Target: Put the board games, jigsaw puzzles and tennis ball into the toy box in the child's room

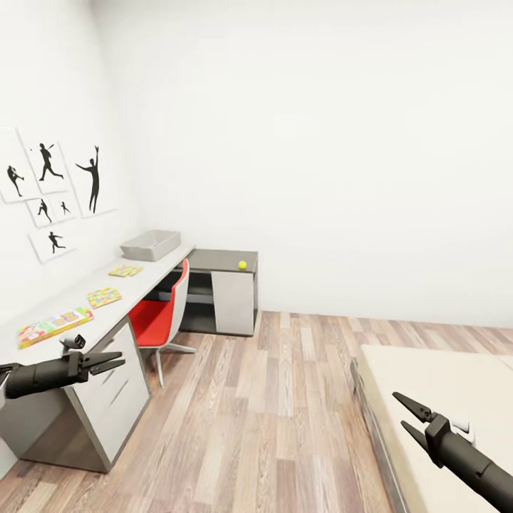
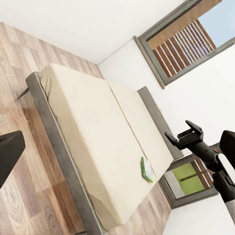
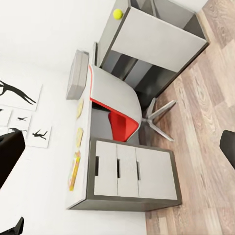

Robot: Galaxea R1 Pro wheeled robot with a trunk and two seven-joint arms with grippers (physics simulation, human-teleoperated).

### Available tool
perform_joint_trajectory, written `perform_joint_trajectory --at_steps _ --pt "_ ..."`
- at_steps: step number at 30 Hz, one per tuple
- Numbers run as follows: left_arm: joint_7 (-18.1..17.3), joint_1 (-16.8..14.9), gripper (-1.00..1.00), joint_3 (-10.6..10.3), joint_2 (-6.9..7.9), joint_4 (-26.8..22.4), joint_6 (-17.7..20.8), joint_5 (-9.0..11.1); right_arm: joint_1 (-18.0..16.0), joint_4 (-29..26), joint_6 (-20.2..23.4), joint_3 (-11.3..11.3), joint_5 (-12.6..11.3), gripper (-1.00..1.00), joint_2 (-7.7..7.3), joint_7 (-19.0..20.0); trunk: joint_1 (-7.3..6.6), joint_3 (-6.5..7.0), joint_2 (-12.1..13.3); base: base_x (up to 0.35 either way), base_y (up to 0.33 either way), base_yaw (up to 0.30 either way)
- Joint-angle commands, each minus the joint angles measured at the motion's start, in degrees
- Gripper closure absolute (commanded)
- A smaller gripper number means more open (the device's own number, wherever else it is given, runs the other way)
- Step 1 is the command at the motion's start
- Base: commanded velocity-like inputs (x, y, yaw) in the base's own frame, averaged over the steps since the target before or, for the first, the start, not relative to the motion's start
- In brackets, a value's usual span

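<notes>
1. Table [image 3: 132, 169]: long, pale top seen edge-on along a white wall; a white three-drawer unit with dark handles faces the camera.
2. Dark grey corner section [image 3: 156, 44] at the table's far end; tennis ball [image 3: 117, 14] sits on top of it, near the front edge.
3. Toy box [image 3: 77, 76]: light grey bin on the tabletop, against the wall, between the corner section and the flat items.
4. Two jigsaw puzzles [image 3: 80, 108] [image 3: 79, 137] lie flat, apart, in a row along the top.
5. Board game [image 3: 74, 170] lies flat beyond them, above the drawers.
6. Red-and-white chair [image 3: 117, 107] is tucked against the table, star base on the wood plank floor [image 3: 205, 127].
7. Black silhouette prints [image 3: 19, 117] hang on the wall.
</notes>
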Motion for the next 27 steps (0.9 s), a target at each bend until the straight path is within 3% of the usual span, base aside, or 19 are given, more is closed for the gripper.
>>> perform_joint_trajectory --at_steps 1,14,27 --pt "-0.2 0.0 -1.0 0.0 0.01 0.0 0.6 0.0 0.0 0.0 0.2 -0.1 0.5 -1.0 -0.01 0.5 0.03 -0.11 -0.1 -0.028 0.0 0.082" --pt "-0.2 0.0 -1.0 0.0 0.01 0.0 0.6 0.0 0.0 0.4 0.1 -0.1 0.5 -1.0 -0.01 0.5 0.03 -0.18 -0.1 -0.113 0.0 0.023" --pt "-0.2 0.0 -1.0 0.0 0.01 0.0 0.6 0.0 0.0 0.5 0.1 -0.1 0.5 -1.0 -0.01 0.6 0.03 -0.18 -0.1 -0.02 0.0 0.001"
